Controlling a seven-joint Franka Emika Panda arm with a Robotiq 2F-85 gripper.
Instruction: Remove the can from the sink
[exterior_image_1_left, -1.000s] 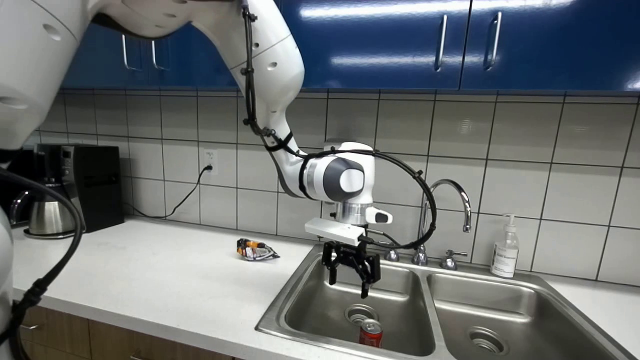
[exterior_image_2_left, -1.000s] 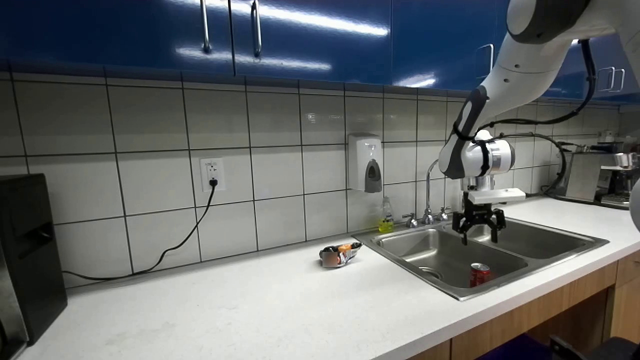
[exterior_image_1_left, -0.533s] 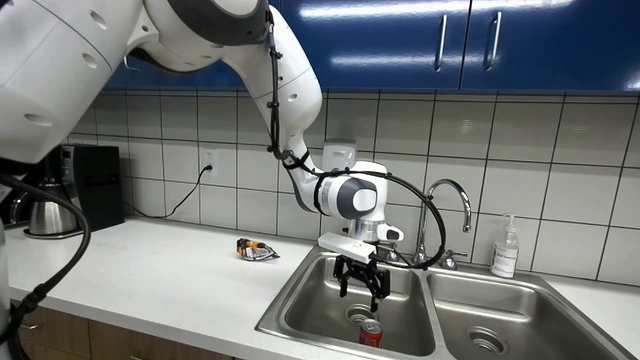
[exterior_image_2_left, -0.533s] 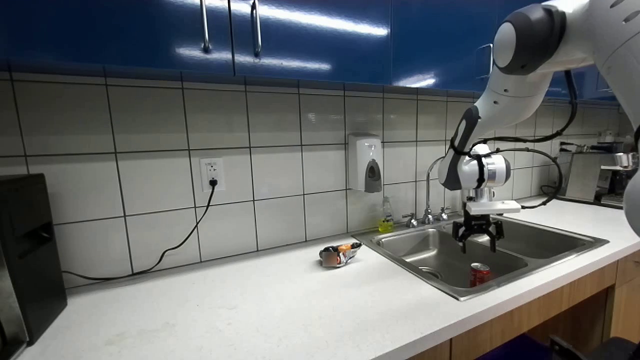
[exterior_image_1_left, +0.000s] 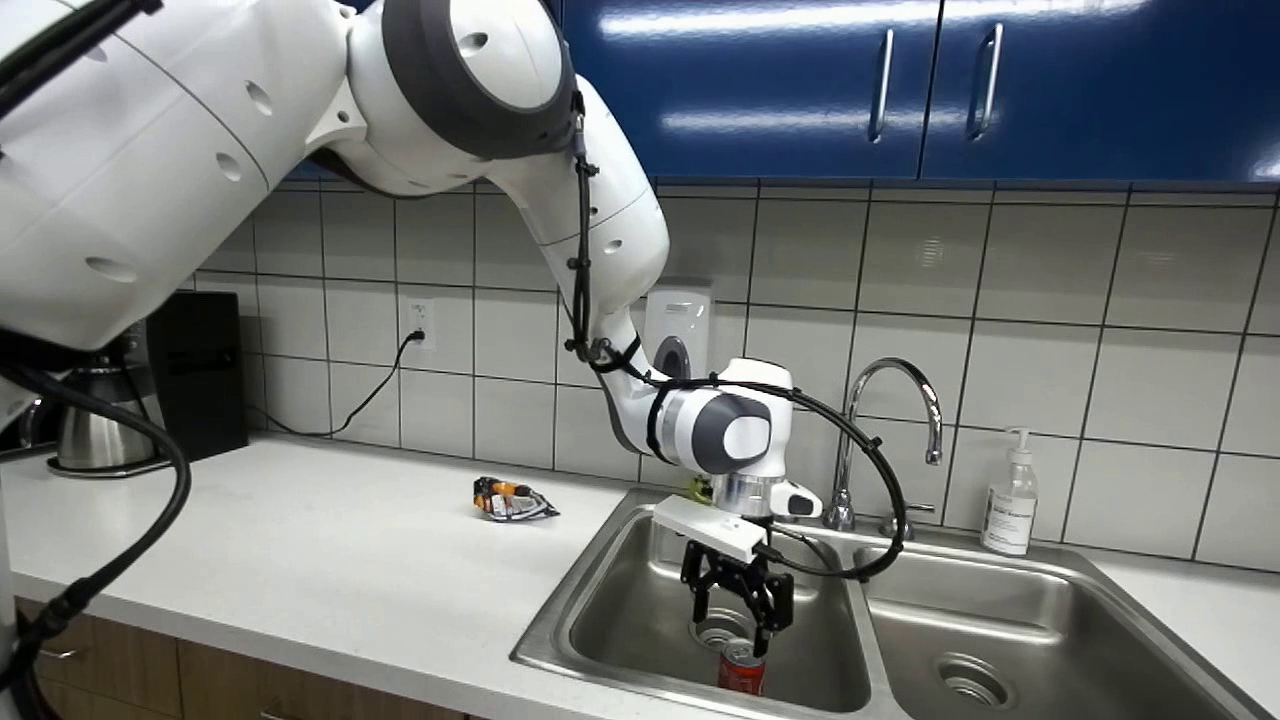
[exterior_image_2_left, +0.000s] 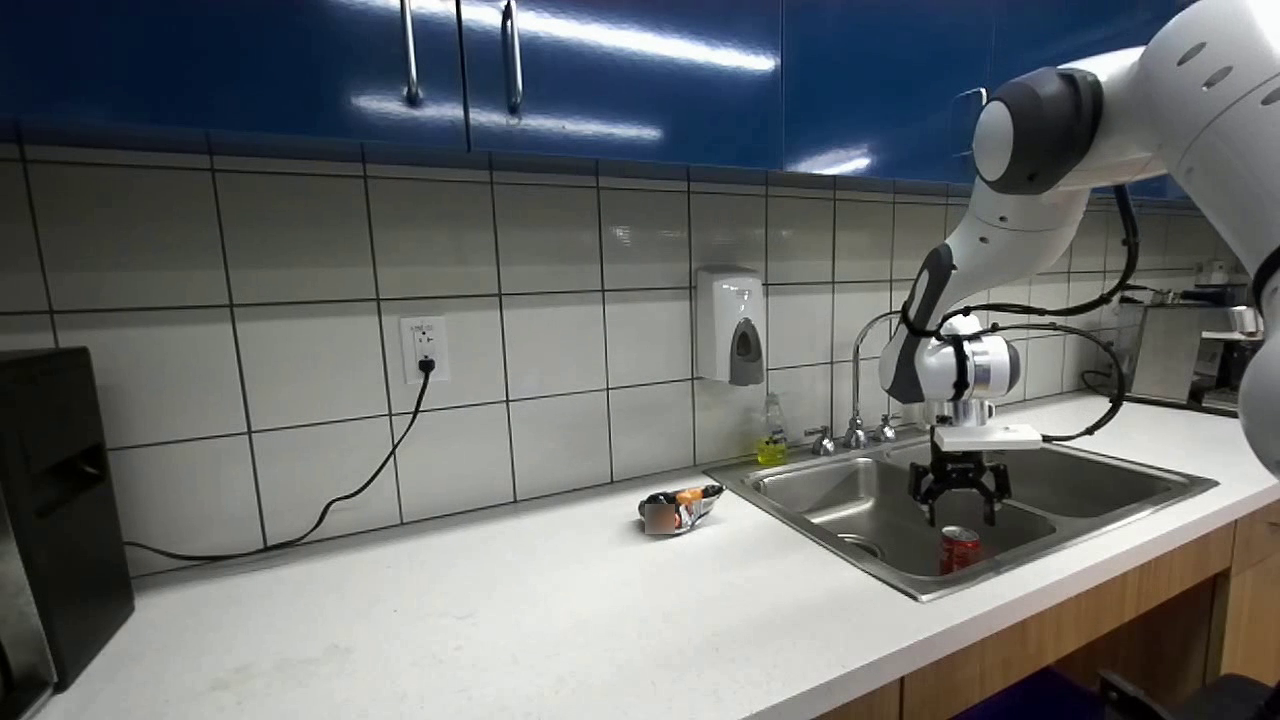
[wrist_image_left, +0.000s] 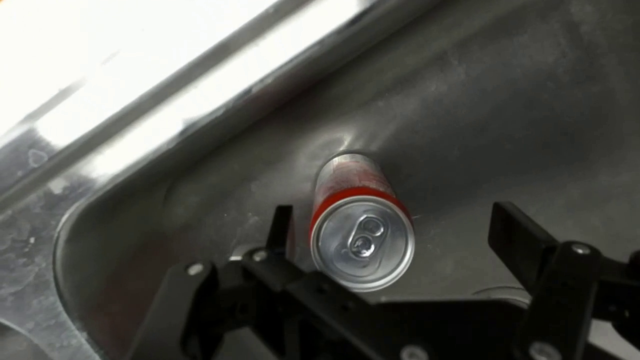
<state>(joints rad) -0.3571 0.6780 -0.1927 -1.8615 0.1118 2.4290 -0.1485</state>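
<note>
Lower than moments before, the black two-fingered pincer (exterior_image_2_left: 960, 517) hung spread over the stainless-steel double sink (exterior_image_1_left: 868, 625). One finger (wrist_image_left: 280, 227), leftmost in the wrist view, looked nearer the upright red silver-topped can (wrist_image_left: 362, 225), below in the sink, than the other finger (wrist_image_left: 520, 242); off-centre descent risked toppling the can.

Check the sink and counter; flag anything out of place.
The red drink can looks odd: it stands upright in the sink, an unusual place for a drink. No obvious spill or damage shows.
</note>
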